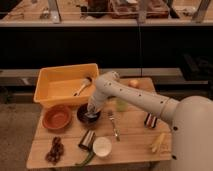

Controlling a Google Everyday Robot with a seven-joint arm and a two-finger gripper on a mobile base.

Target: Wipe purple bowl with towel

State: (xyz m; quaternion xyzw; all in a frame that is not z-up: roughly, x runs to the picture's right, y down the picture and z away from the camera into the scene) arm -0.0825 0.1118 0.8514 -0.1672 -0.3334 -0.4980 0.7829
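Observation:
The purple bowl (85, 115) sits on the wooden table (135, 135), just right of the orange bowl (56, 116). My gripper (92, 113) reaches down into the purple bowl from the right, and the white arm covers the bowl's right side. A small pale grey-blue wad, the towel (93, 116), shows at the fingertips, pressed against the inside of the bowl. The gripper is shut on it.
A yellow bin (57, 80) holding a utensil stands behind the bowls. A fork (114, 125), a lying can (87, 140), a white cup (102, 147), grapes (55, 150), a dark can (150, 120), a yellow fruit (133, 83) and a banana-like item (159, 142) lie around.

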